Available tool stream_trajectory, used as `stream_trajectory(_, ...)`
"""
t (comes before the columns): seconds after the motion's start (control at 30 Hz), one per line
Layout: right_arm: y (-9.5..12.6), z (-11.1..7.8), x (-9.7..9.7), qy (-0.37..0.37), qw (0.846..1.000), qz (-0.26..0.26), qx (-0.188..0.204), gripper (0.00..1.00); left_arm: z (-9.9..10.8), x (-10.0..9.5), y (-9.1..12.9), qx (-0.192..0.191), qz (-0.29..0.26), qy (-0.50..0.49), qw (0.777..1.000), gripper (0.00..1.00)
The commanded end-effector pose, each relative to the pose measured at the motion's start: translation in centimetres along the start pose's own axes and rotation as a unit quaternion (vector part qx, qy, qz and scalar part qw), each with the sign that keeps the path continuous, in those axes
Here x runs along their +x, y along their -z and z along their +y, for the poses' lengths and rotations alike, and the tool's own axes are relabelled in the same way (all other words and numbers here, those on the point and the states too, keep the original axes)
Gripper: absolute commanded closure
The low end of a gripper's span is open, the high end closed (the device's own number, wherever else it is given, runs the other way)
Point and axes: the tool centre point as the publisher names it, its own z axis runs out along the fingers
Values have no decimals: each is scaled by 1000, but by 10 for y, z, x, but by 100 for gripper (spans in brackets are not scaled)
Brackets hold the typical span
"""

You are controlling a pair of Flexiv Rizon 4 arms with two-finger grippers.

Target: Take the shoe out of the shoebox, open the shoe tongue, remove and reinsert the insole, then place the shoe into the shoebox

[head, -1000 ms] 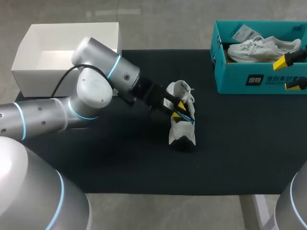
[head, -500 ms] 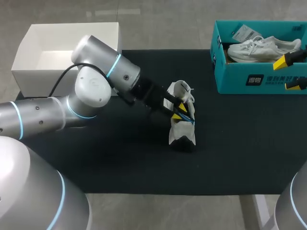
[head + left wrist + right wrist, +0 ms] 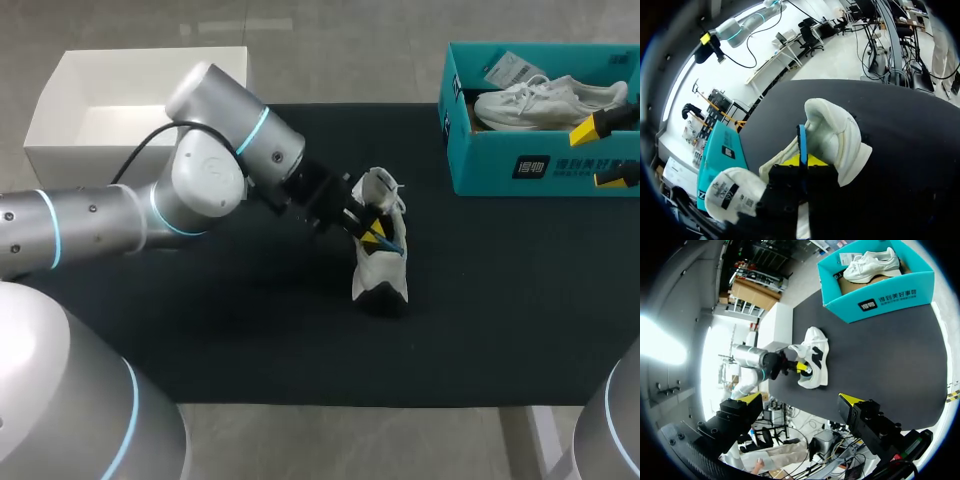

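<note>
Your left claw point(image 3: 373, 230) pinches the blue insole point(image 3: 802, 147) inside the white shoe point(image 3: 381, 272), mid-worktop point(image 3: 250, 320); your right claw point(image 3: 801, 399) gapes open.

Just right of the frame's middle on the black mat, a white shoe point(image 3: 380, 262) set lengthwise up and down the frame, dark at its lower end, a thin blue insole point(image 3: 801, 145) standing on edge out of its opening; in the upper right corner, an open teal shoebox point(image 3: 480, 170) holding a second white shoe point(image 3: 545, 100)
</note>
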Motion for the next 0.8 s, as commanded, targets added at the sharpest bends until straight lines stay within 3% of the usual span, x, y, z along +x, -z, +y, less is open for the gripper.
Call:
stream_trajectory(0.03, 0, 0, 0, -1, 1000, -1, 0, 0, 6, -4, -8, -3, 2, 4, 1000, 100)
stream_trajectory(0.17, 0, 0, 0, -1, 1000, -1, 0, 0, 1, -2, -10, -5, 9, 2, 1000, 100)
stream_trajectory(0.27, 0, 0, 0, -1, 1000, -1, 0, 0, -7, 1, -9, 17, 23, -3, 1000, 100)
stream_trajectory(0.33, 0, 0, 0, -1, 1000, -1, 0, 0, -11, 3, -7, 22, 27, -3, 999, 72)
stream_trajectory(0.37, 0, 0, 0, -1, 1000, -1, 0, 0, -13, 3, -5, 24, 26, -1, 999, 44)
stream_trajectory(0.4, 0, 0, 0, -1, 1000, -1, 0, 0, -15, 3, -3, 31, 23, -2, 999, 24)
stream_trajectory(0.47, 0, 0, 0, -1, 1000, -1, 0, 0, -18, 2, 3, 43, 12, 0, 999, 16)
stream_trajectory(0.63, 0, 0, 0, -1, 1000, -1, 0, 0, -18, -1, 11, 38, -2, -2, 999, 27)
stream_trajectory(0.67, 0, 0, 0, -1, 1000, -1, 0, 0, -18, -2, 12, 38, -2, -2, 999, 34)
stream_trajectory(0.7, 0, 0, 0, -1, 1000, -1, 0, 0, -18, -2, 12, 38, -3, -3, 999, 51)
stream_trajectory(0.77, 0, 0, 0, -1, 1000, -1, 0, 0, -19, -2, 11, 43, -1, -5, 999, 55)
stream_trajectory(0.8, 0, 0, 0, -1, 1000, -1, 0, 0, -19, -2, 10, 44, 0, -5, 999, 67)
